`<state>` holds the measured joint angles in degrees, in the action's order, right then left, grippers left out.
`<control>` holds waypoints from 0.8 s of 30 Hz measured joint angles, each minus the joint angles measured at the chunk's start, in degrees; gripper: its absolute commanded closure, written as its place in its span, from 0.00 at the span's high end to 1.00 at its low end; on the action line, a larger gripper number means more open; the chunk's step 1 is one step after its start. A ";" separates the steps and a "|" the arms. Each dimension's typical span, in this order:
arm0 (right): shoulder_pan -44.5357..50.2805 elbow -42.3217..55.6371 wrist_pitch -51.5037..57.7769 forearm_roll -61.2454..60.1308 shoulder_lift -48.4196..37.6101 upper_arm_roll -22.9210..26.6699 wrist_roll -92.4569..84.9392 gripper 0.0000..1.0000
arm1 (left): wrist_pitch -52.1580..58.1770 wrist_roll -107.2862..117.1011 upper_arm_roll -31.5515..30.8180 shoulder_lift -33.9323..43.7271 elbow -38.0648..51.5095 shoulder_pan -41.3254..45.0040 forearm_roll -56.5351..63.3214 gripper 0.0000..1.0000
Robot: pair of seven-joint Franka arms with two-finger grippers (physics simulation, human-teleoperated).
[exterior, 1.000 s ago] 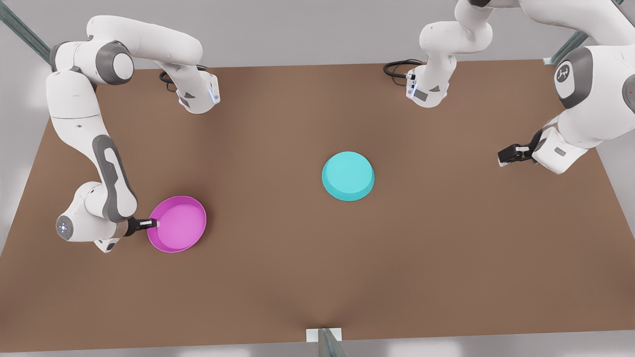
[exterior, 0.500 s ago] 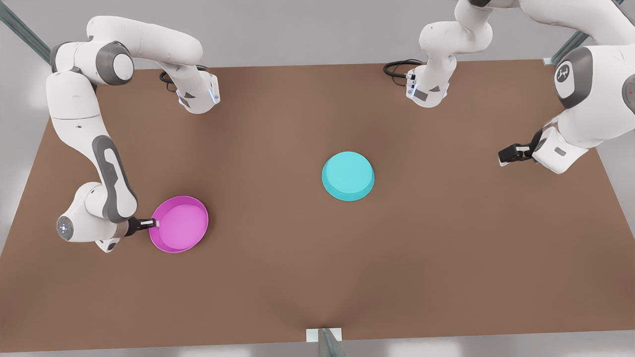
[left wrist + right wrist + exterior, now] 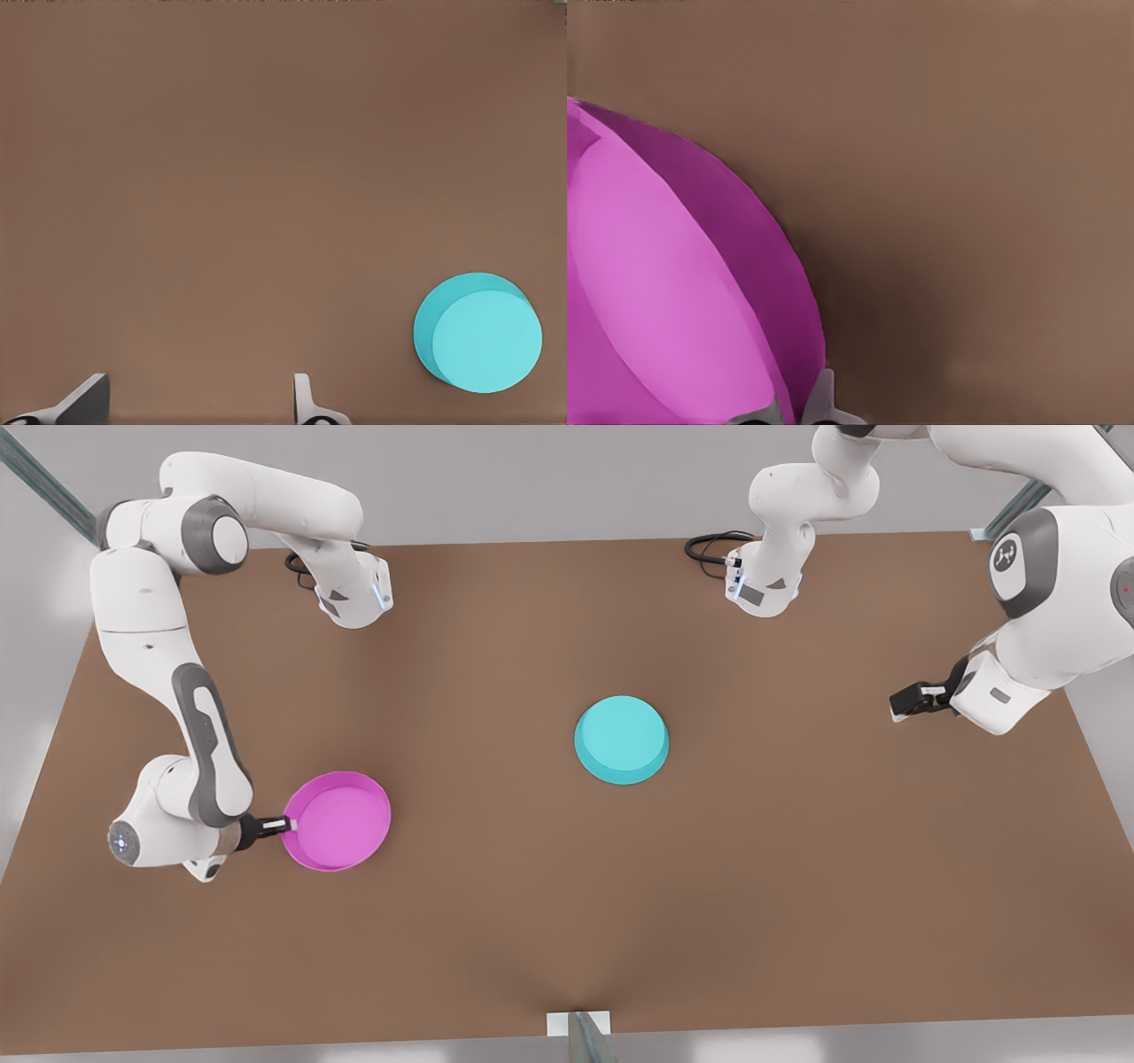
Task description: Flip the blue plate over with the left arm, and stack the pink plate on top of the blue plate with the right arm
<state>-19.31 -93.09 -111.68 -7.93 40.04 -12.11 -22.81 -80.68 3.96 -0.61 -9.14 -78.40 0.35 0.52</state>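
The blue plate (image 3: 622, 740) lies base-up on the brown table (image 3: 567, 921), near its middle; the left wrist view has the blue plate (image 3: 478, 332) off to one side. My left gripper (image 3: 904, 701) waits far toward the front view's right, open, its fingers (image 3: 84, 400) spread over bare table. The pink plate (image 3: 338, 821) sits tilted, hollow side up, at the front view's left. My right gripper (image 3: 285, 825) is shut on that plate's rim, and the right wrist view has the pink plate (image 3: 656, 292) right at the gripper (image 3: 799, 409).
The two arm bases (image 3: 354, 593) (image 3: 762, 584) stand at the table's far edge with black cables (image 3: 709, 545) beside them. A metal post (image 3: 580, 1035) meets the near edge. Open tabletop lies between the two plates.
My right gripper has carried the pink plate a little toward the front view's right and slightly up. The blue plate and the left arm have not moved.
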 measured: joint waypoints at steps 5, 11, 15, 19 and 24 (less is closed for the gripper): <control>-0.81 -0.07 0.00 -0.27 -0.32 -8.09 3.19 0.21 | 0.00 0.00 0.00 -0.02 0.00 -0.03 0.00 1.00; 7.48 0.57 0.35 -2.04 -1.19 -15.73 11.10 0.21 | 0.00 0.00 0.00 -0.09 0.00 -0.05 0.06 1.00; 19.57 5.06 -0.34 -4.19 -1.12 -15.58 25.25 0.21 | 0.00 0.09 0.00 -0.09 0.00 -0.08 0.06 1.00; 32.54 10.28 -2.72 -3.91 -1.03 -15.14 40.22 0.21 | 0.00 0.09 0.00 -0.09 0.00 -0.08 0.07 1.00; 37.80 7.02 -5.70 -3.88 -1.19 -16.33 50.78 0.21 | 0.00 0.09 -0.02 -0.09 0.00 -0.05 0.08 1.00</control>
<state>18.49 -86.07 -117.38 -11.81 38.85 -28.44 27.97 -80.68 4.04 -0.63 -9.23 -78.40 0.29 0.60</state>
